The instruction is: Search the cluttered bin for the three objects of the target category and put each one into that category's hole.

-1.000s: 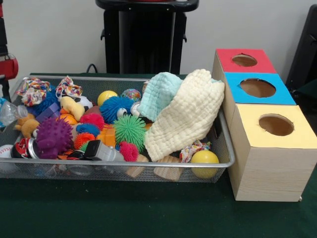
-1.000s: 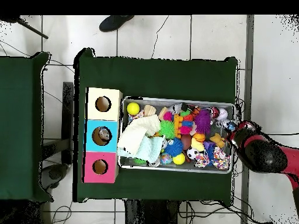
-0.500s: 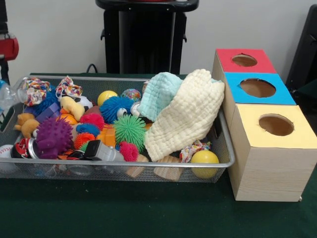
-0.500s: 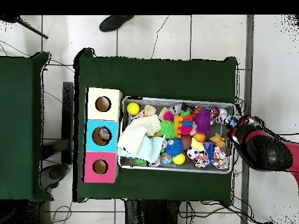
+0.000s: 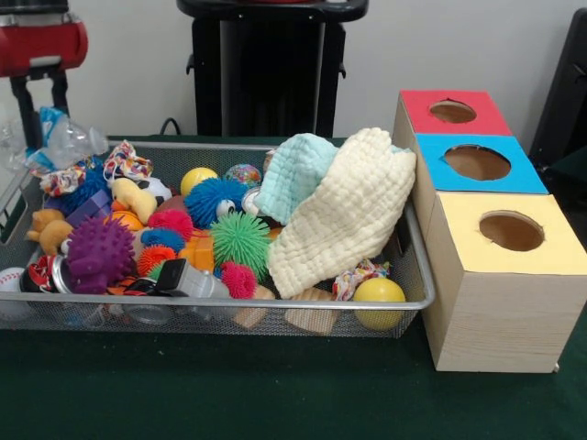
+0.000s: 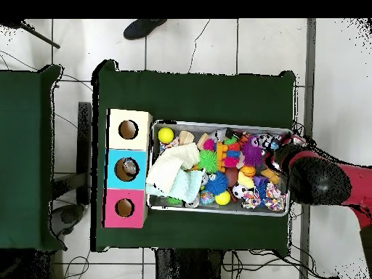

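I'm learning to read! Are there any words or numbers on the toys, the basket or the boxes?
No words or numbers can be read anywhere.
The three boxes have plain red, blue and yellow tops with round holes, no labels.
The basket is bare wire mesh.
The small can has red and white markings, too small to read.
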